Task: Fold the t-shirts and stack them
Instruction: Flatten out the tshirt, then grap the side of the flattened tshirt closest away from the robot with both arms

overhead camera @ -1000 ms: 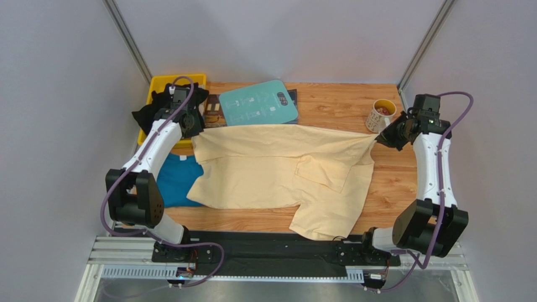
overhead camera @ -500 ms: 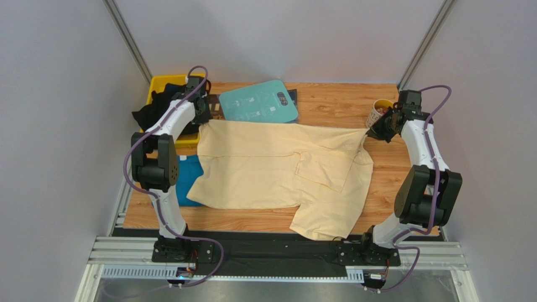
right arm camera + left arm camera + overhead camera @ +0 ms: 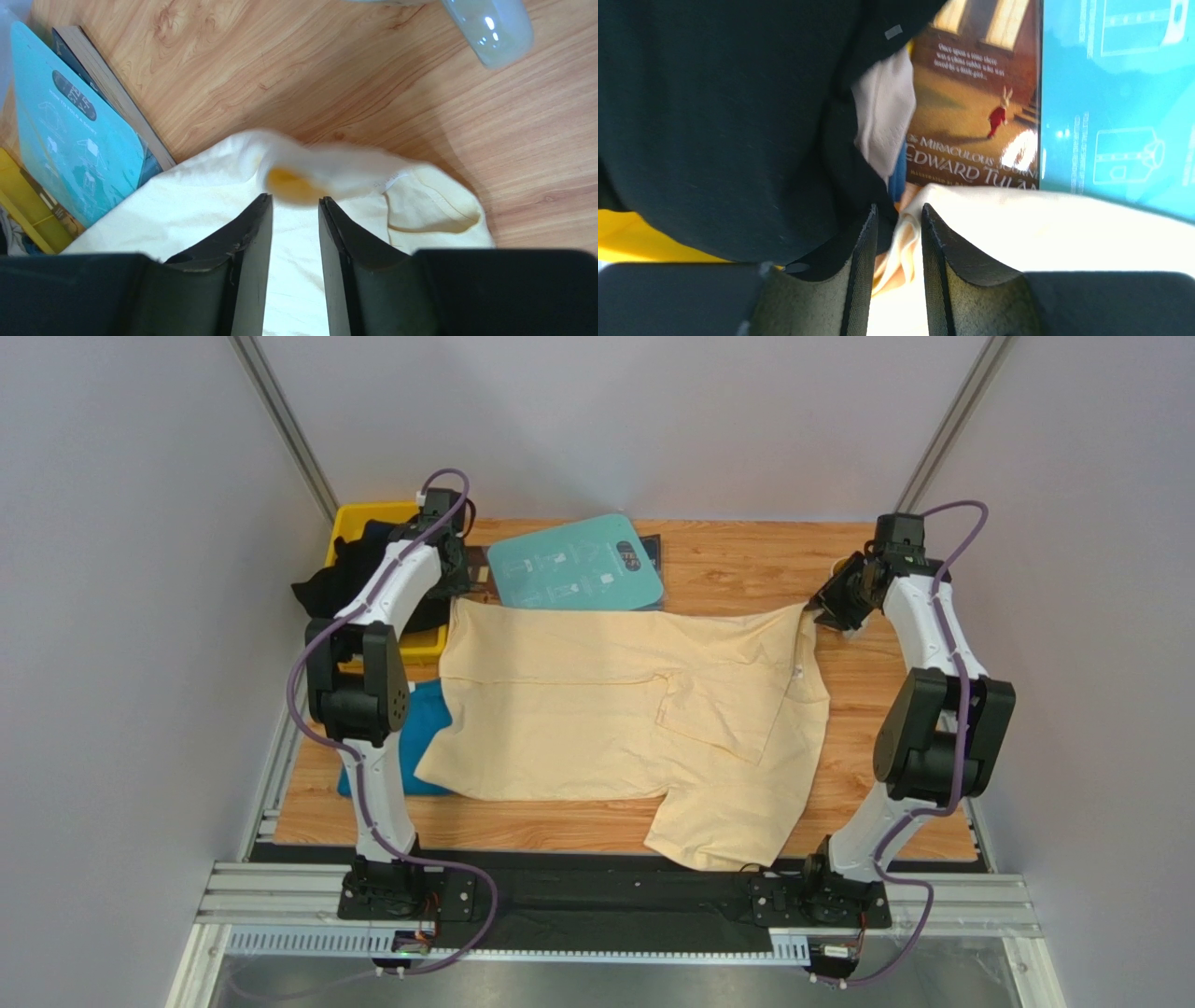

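Observation:
A pale cream-yellow t-shirt (image 3: pixel 617 707) lies spread over the wooden table (image 3: pixel 730 560), one sleeve hanging over the near edge. My left gripper (image 3: pixel 452 597) is at its back left corner. In the left wrist view that gripper (image 3: pixel 898 210) is open, with a loose fold of cream cloth (image 3: pixel 1053 224) between its fingers. My right gripper (image 3: pixel 831 611) is at the back right corner. It is open (image 3: pixel 294 201), and the blurred cream corner (image 3: pixel 330 171) hangs just past its tips. A teal-blue t-shirt (image 3: pixel 382 756) shows under the cream one's left side. Black t-shirts (image 3: pixel 337 581) fill the yellow bin (image 3: pixel 358 518).
A rigid teal board (image 3: pixel 575 567) with white print lies on a book (image 3: pixel 969 105) at the back, just behind the cream shirt. A pale glossy object (image 3: pixel 491 28) stands past the right gripper. Grey walls close in on both sides.
Both arms have swung toward the back of the table and the shirt's back edge has come down flatter. Both grippers have gone from shut to open, letting go of the corners.

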Controlling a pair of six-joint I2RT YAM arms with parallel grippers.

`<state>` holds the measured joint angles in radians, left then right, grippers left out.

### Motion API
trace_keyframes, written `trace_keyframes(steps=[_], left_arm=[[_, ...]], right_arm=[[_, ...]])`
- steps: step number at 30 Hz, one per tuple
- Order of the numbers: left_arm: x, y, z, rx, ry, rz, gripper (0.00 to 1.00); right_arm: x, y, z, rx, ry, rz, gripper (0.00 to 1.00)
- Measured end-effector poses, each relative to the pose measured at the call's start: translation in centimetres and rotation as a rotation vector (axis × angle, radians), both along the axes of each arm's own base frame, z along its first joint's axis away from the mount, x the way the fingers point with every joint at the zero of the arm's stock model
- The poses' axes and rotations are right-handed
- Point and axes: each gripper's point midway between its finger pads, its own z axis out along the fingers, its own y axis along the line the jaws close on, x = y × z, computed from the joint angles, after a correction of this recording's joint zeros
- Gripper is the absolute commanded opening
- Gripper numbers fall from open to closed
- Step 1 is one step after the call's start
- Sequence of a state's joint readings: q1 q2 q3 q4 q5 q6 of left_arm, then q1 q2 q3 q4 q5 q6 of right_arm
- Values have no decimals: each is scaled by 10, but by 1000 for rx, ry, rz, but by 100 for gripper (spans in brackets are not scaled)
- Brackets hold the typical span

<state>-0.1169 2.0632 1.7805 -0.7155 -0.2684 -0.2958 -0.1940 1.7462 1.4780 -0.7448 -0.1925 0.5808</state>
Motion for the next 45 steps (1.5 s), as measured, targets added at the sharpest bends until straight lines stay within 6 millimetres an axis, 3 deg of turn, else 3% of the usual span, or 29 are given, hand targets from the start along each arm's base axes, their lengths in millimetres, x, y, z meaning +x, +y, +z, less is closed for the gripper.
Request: trace_keyframes(steps=[1,6,10,14,17,20,27,31,33,38,41,43,45], left_arm=[[3,2,3,9,-8,6,37],[15,12,16,48,-39,37,41],[16,20,23,75,-56,66,41],[11,21,29,79,-55,75,41],[-8,19,39,50,-52,71,41],[-40,14,47,1,-45,64,41],[-124,7,49,-80,13,53,41],[-151,7,38,-93,69,55,42],[-165,4,27,-110,104,53,42],[-203,-3,-1,-161,207,55,43],[-227,-6,-17,-182,260,57,50],[-240,-6,-20,-188,286,59,50],[-240,-7,-17,-194,275,55,50]], right_arm=[[4,0,0,-2,0,2,43],[13,-4,3,-14,6,-5,45],[18,-9,19,-38,-16,-18,47],[16,-8,35,-42,-46,-19,47],[8,-4,45,-33,-60,-11,51],[-13,1,47,-23,-50,-5,54],[-88,18,24,13,96,2,54],[-113,27,17,48,161,14,55],[-123,31,15,67,191,21,59],[-151,43,10,110,241,41,59],[-176,53,4,141,268,54,59],[-194,61,-4,174,296,64,59],[-210,69,-11,205,326,74,59]])
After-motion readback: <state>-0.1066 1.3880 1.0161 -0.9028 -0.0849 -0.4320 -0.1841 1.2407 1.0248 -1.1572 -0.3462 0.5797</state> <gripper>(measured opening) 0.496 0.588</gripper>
